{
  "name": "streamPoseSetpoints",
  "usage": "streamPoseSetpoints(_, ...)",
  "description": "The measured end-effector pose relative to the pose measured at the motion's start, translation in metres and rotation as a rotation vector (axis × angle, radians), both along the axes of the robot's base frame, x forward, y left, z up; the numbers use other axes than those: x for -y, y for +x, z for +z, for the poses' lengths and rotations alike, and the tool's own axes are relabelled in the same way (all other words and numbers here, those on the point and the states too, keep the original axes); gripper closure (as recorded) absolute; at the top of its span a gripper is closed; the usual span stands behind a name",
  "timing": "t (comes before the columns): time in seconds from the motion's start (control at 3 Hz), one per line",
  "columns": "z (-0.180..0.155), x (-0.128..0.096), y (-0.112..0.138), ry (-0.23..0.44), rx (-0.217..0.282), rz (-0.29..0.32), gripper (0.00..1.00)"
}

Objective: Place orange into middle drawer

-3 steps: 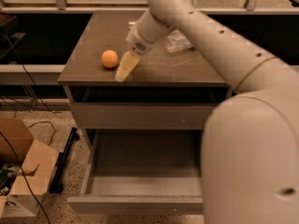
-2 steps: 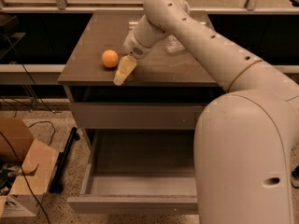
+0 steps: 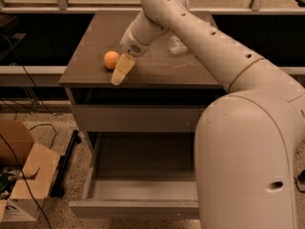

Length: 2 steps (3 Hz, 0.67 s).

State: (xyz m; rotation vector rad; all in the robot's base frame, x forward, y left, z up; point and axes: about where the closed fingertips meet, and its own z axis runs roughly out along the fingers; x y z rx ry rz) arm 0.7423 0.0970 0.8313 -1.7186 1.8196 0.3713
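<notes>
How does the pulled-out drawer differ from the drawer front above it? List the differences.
The middle drawer is pulled out, its inside in view; the upper drawer front is shut. The middle drawer shows tall side walls; the upper drawer front shows only a flat face. Both are grey-brown and handleless. The gripper hangs over the cabinet top, close beside the orange.
</notes>
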Motion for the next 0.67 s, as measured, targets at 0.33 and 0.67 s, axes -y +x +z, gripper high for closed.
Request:
streamPoseSetpoints(0.33, 0.007, -0.009, -0.004, 0.018, 0.007, 0.021, 0.0)
streamPoseSetpoints(0.67, 0.008, -0.019, -0.002, 0.027, 0.006, 0.04, 0.0)
